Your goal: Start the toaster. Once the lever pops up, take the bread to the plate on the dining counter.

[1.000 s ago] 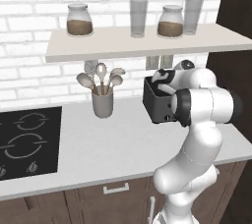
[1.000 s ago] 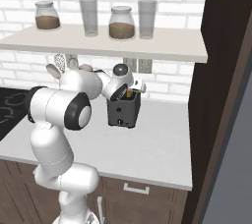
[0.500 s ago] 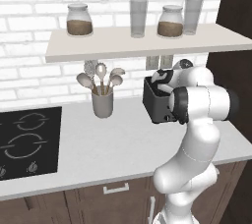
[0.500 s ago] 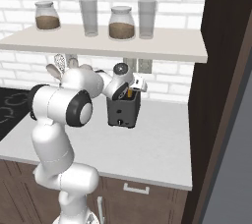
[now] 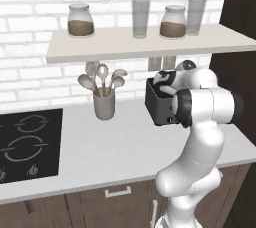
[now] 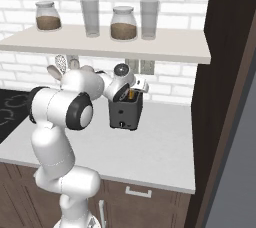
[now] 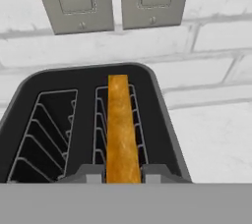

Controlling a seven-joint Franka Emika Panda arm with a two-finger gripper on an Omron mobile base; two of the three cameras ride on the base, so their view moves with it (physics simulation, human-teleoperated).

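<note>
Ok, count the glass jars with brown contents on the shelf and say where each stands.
2. One jar stands at the shelf's left end; the other jar stands toward its right, between two empty glasses. None looks hidden.

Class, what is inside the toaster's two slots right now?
One slot of the toaster holds the bread, gripped edge-on by the gripper; the other shows bare wire guides. The slice's lower part is hidden.

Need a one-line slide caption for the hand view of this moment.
Gripper closed on the top edge of the bread standing in one slot of the toaster, wall outlets behind.
</note>
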